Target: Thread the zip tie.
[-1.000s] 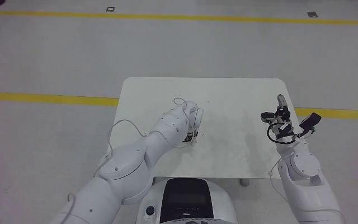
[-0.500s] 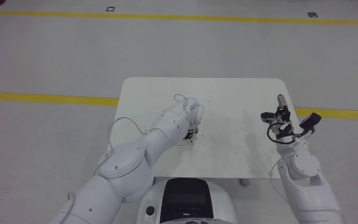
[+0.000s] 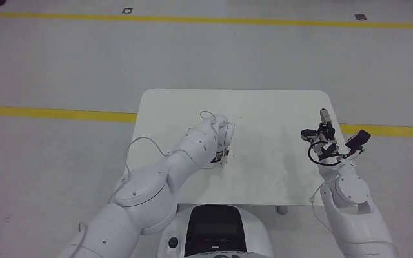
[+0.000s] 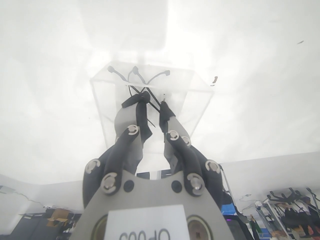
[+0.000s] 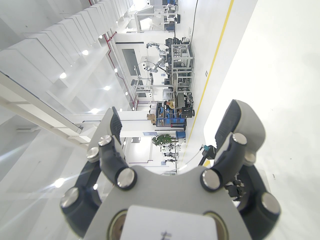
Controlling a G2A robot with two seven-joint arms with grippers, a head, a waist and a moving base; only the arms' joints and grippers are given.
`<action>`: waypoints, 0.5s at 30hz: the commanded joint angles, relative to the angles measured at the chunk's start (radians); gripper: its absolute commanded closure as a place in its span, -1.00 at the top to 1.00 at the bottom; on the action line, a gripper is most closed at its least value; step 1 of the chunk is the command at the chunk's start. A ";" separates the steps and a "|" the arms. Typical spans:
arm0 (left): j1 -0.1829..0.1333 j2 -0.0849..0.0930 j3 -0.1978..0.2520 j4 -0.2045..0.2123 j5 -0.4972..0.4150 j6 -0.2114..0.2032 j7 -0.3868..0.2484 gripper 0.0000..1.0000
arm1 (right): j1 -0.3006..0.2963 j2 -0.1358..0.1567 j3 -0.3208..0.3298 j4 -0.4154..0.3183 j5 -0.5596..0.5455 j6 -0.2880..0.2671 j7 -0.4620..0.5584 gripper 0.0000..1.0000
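Note:
Several black zip ties [image 4: 139, 75] lie crossed inside a small clear box [image 4: 200, 101] on the white table [image 3: 271, 109]. My left gripper [image 4: 154, 103] reaches down into that box. Its taped fingers [image 4: 142, 116] stand a narrow gap apart, with zip tie strands crossing between the tips. From above, the left wrist [image 3: 216, 138] covers the box near the table's middle. My right gripper [image 3: 324, 117] hovers at the table's right edge. It points out over the floor and is wide open [image 5: 175, 116], with nothing between its fingers.
The table's front edge runs close to the left arm. A yellow floor line [image 3: 64, 113] passes behind the table. Bare tabletop lies between the two arms.
The left wrist nudged slightly away and to the right half a second ago, then came back to its earlier spot. The right arm has stayed still.

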 commanded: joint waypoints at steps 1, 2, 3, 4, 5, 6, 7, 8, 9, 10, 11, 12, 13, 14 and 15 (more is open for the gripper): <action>0.000 0.000 0.000 0.001 0.000 0.000 0.001 -0.44 | 0.000 0.000 0.000 0.000 0.000 0.000 0.000 1.00; 0.001 0.001 0.000 0.001 0.000 0.000 0.001 -0.46 | 0.000 0.000 0.000 0.000 0.000 0.000 0.000 1.00; 0.001 0.001 0.000 0.001 0.001 0.000 0.000 -0.46 | 0.000 0.000 0.000 0.000 0.000 0.000 0.000 1.00; 0.001 0.001 0.000 0.001 0.001 0.000 -0.001 -0.48 | 0.000 0.000 0.000 0.000 0.000 0.000 0.000 1.00; 0.001 0.001 0.000 0.001 0.001 -0.001 -0.002 -0.48 | 0.000 0.000 0.000 0.000 0.000 0.000 0.000 1.00; 0.001 0.000 0.000 0.000 0.002 -0.001 -0.003 -0.50 | 0.000 0.000 0.000 0.000 0.000 0.000 0.000 1.00; 0.001 0.000 0.001 0.000 0.002 -0.002 -0.003 -0.54 | 0.000 0.000 0.000 0.000 0.000 0.000 0.000 1.00; 0.001 0.000 0.001 -0.001 0.003 -0.003 -0.005 -0.56 | 0.000 0.000 0.000 0.000 0.000 0.000 0.000 1.00; 0.001 0.000 0.002 -0.001 0.004 -0.004 -0.008 -0.60 | 0.000 0.000 0.000 0.000 0.000 0.000 0.000 1.00; 0.000 0.000 0.003 -0.003 0.006 -0.004 -0.012 -0.66 | 0.000 0.000 0.000 0.000 0.000 0.000 0.000 1.00; 0.000 0.000 0.004 -0.004 0.007 -0.005 -0.015 -0.68 | 0.000 0.000 0.000 0.000 0.000 0.000 0.000 1.00; -0.002 0.000 0.004 -0.005 0.008 -0.005 -0.019 -0.68 | 0.000 0.000 0.000 0.000 0.000 0.000 0.000 1.00; -0.003 0.000 0.004 -0.005 0.008 -0.005 -0.021 -0.70 | 0.000 0.000 0.000 0.000 0.000 0.000 0.000 1.00; -0.005 0.001 0.003 -0.004 0.008 -0.005 -0.025 -0.68 | 0.000 0.000 0.000 0.000 0.000 0.000 0.000 1.00; -0.007 0.001 0.003 -0.004 0.008 -0.006 -0.028 -0.66 | 0.000 0.000 0.000 0.000 0.000 0.000 0.000 1.00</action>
